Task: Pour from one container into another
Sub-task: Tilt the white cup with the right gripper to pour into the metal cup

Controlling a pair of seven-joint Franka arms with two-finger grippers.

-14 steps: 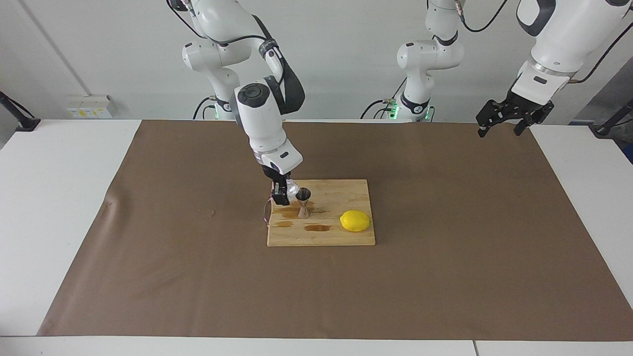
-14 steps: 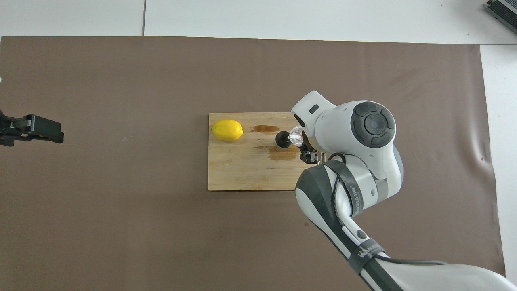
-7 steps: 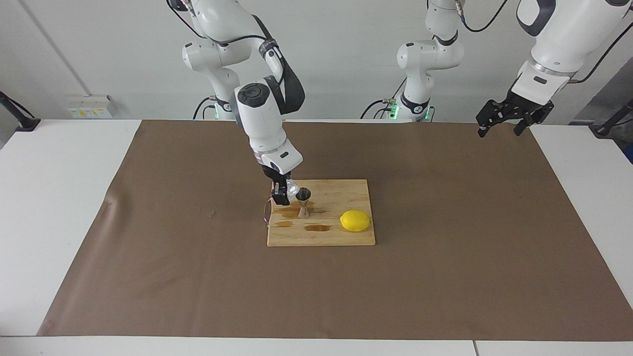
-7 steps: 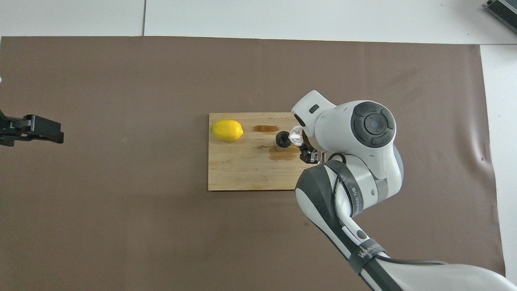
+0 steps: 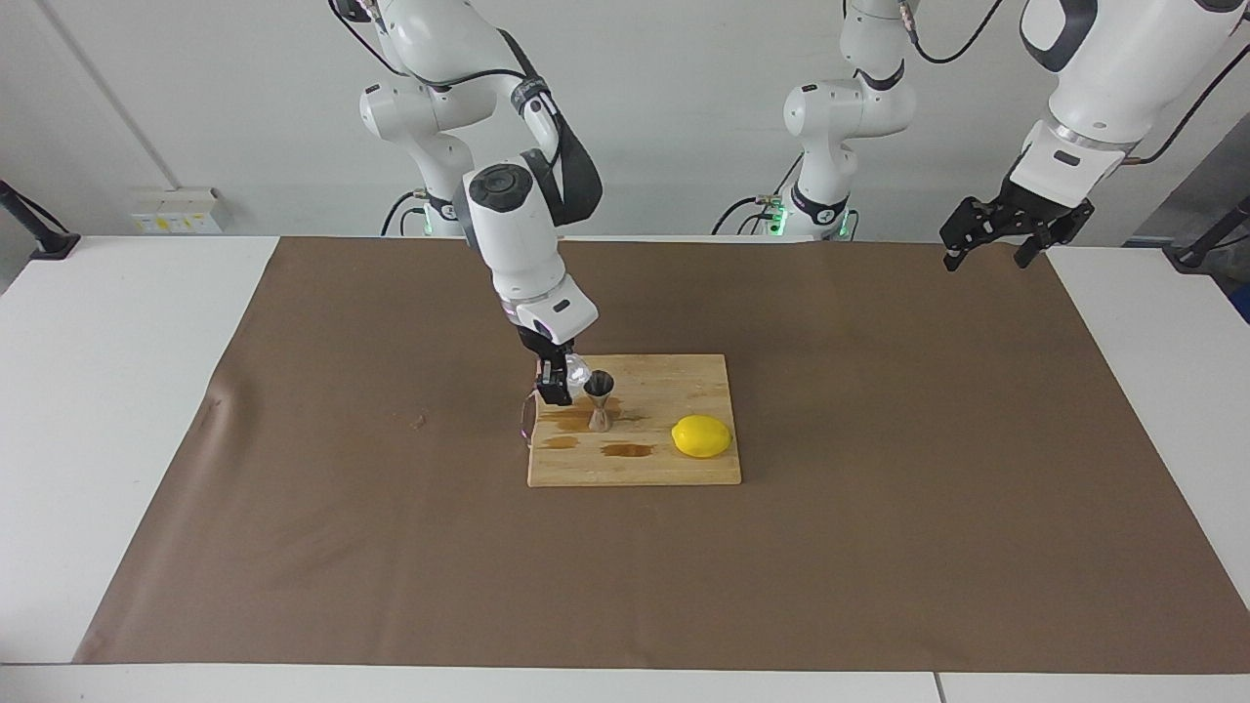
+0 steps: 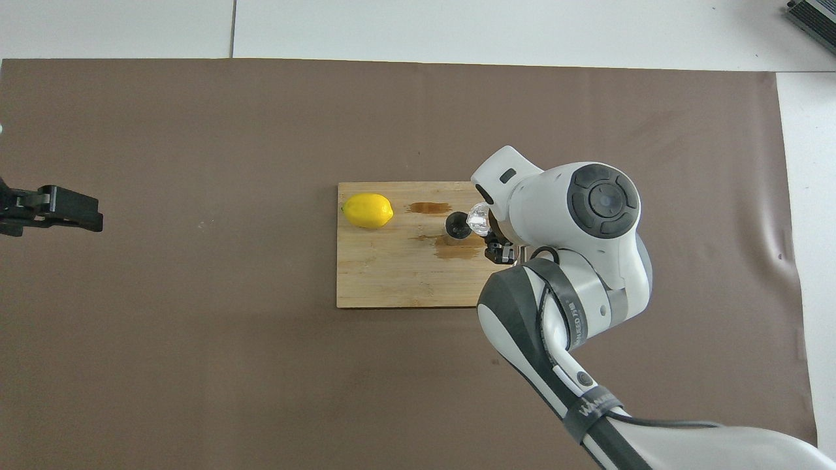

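nothing has moved since the earlier frames: both arms and the cup sit as before. r gripper (image 5: 559, 383) is clamped on the cup (image 5: 577, 370), tipped w/ its mouth at the jigger (image 5: 599, 399) rim, just beside and above it. jigger stands upright on the board (image 5: 684, 469), toward the r arm's end; lemon (image 5: 701, 436) beside it. r arm leans down from above, wrist rolled. l gripper (image 5: 1006, 232) waits released, over the mat's edge.
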